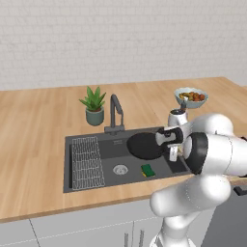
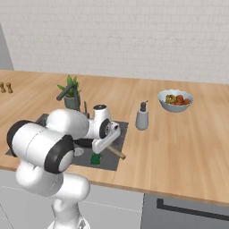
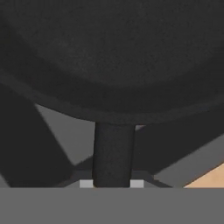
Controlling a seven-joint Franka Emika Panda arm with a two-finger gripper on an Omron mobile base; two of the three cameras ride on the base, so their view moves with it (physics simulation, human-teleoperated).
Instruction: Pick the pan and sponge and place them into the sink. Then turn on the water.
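Observation:
The black pan (image 1: 144, 145) hangs tilted over the right half of the dark grey sink (image 1: 110, 150). My gripper (image 1: 170, 148) is shut on the pan where its handle begins. The wooden end of the handle (image 2: 117, 153) sticks out toward the sink's right side. In the hand view the pan's dark body (image 3: 109, 57) looms close, with the dark neck of the handle (image 3: 113, 153) running down to the hand. The yellow and green sponge (image 1: 147, 170) lies on the sink floor near the front right, under the pan. No stream falls from the dark faucet (image 1: 116, 110).
A wire rack (image 1: 88, 161) fills the sink's left part, and the drain (image 1: 120, 169) is at its middle. A potted plant (image 1: 94, 106) stands behind the sink. A soap dispenser (image 2: 142, 117) and a bowl of food (image 2: 175, 100) sit on the counter to the right.

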